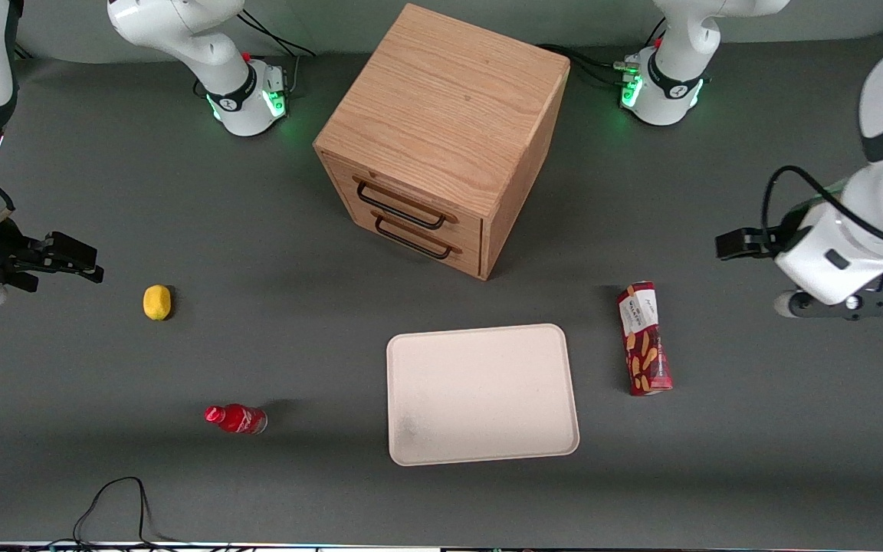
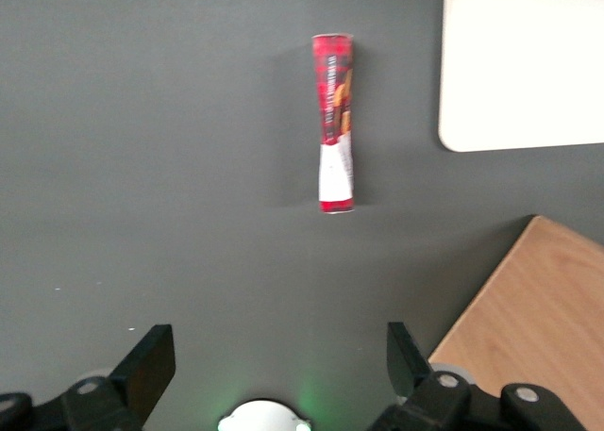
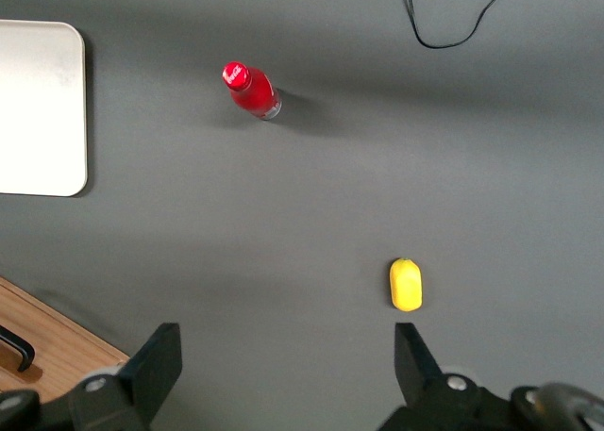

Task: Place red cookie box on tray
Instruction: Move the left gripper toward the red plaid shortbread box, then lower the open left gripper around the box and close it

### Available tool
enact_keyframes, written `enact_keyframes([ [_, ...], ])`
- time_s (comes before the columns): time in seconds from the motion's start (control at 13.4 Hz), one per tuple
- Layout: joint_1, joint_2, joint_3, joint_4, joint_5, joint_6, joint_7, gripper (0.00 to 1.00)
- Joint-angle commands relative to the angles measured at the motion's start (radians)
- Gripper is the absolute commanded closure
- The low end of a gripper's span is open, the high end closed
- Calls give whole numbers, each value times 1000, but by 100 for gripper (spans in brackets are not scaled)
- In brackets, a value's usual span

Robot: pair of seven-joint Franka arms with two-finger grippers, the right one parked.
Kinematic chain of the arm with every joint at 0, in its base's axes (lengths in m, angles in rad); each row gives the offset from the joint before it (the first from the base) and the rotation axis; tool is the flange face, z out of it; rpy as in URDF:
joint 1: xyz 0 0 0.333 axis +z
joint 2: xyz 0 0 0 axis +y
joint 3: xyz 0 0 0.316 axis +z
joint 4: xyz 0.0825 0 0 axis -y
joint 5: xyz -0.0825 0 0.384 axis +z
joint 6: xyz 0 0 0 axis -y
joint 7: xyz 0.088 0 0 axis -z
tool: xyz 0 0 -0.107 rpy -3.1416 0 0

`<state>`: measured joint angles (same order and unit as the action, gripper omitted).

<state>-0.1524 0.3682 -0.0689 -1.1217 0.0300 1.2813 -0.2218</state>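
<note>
A red cookie box (image 1: 644, 338) (image 2: 336, 122) lies flat on the grey table, just beside the cream tray (image 1: 481, 393) (image 2: 528, 63) and apart from it. An oak drawer cabinet (image 1: 441, 138) stands nearby. A lemon (image 1: 156, 302) and red bottle (image 1: 236, 418) lie toward the parked arm's end. The left gripper (image 2: 281, 360) hovers above bare table near the box, fingers wide apart, holding nothing.
</note>
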Motion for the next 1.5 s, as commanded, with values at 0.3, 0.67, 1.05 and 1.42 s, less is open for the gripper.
enact_keyframes([
  [0.3,-3,43,-3,40,-36,16,-41,0],
  [0.67,31,11,0,-306,-71,401,-48,0],
  [1.05,36,38,1,-562,-71,769,-41,0],
  [1.42,17,138,1,-699,-70,1048,-41,0],
])
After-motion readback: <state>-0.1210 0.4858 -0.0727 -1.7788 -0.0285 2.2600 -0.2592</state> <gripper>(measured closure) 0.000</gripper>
